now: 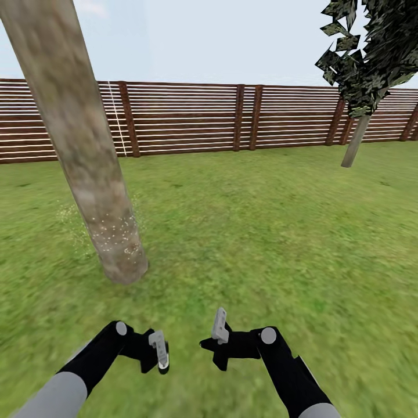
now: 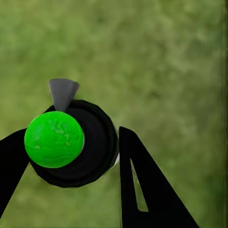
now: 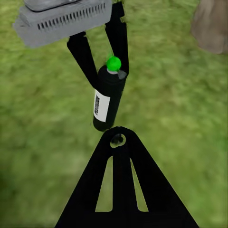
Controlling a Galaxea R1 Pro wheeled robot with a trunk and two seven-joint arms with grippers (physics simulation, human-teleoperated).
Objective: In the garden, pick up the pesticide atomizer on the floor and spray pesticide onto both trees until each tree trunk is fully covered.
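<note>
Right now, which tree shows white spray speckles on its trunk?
The thick pale-barked tree near the left gripper; speckles dot its base. The dark-leaved thin tree shows none.

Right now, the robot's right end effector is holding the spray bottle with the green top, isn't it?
Not quite. The left end effector is holding the spray bottle with the green top, not the right end effector. The left wrist view shows the bottle between its fingers.

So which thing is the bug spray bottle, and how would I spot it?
Find the thick, blotchy tree trunk on the grass, then look down to the robot's left gripper. The pesticide atomizer sits gripped between its black fingers. It is a small black bottle with a white label, a grey nozzle and a bright green ball on top, unlike anything else nearby.
</note>
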